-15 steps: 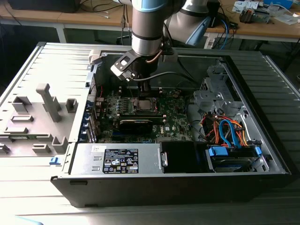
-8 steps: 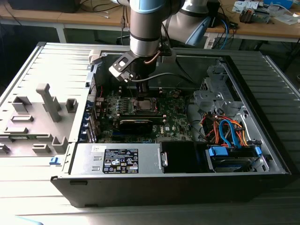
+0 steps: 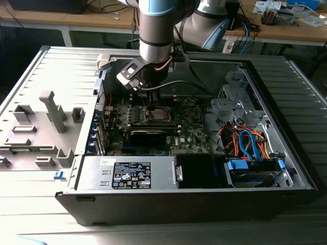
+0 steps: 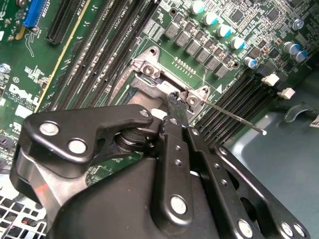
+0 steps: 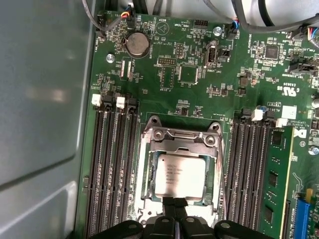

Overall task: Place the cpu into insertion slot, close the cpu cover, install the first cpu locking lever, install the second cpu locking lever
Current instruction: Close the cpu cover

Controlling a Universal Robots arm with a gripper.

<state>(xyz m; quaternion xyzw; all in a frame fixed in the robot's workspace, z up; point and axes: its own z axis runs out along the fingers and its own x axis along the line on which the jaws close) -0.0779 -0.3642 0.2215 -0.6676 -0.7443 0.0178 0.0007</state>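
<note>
The cpu [image 5: 179, 177], a square chip with a silver-grey top, lies flat in the insertion slot [image 5: 180, 133] on the green board. The cpu cover [image 5: 213, 169], a thin silver frame, lies down around it with the chip showing through its window. My gripper [image 5: 174, 208] is shut, its black fingertips together and resting at the edge of the cover. In the second wrist view the gripper [image 4: 174, 102] touches the socket's rim beside a thin wire locking lever [image 4: 234, 118] that sticks out over the memory slots. In the exterior view the gripper [image 3: 152, 104] hangs straight over the cpu [image 3: 156, 114].
Long black memory slots [image 5: 112, 169] run along both sides of the socket. A coin battery [image 5: 136, 44] sits farther up the board. The grey case wall [image 5: 40, 124] is close by. A power supply [image 3: 130, 173] and coloured cables [image 3: 248, 143] fill the case's near side.
</note>
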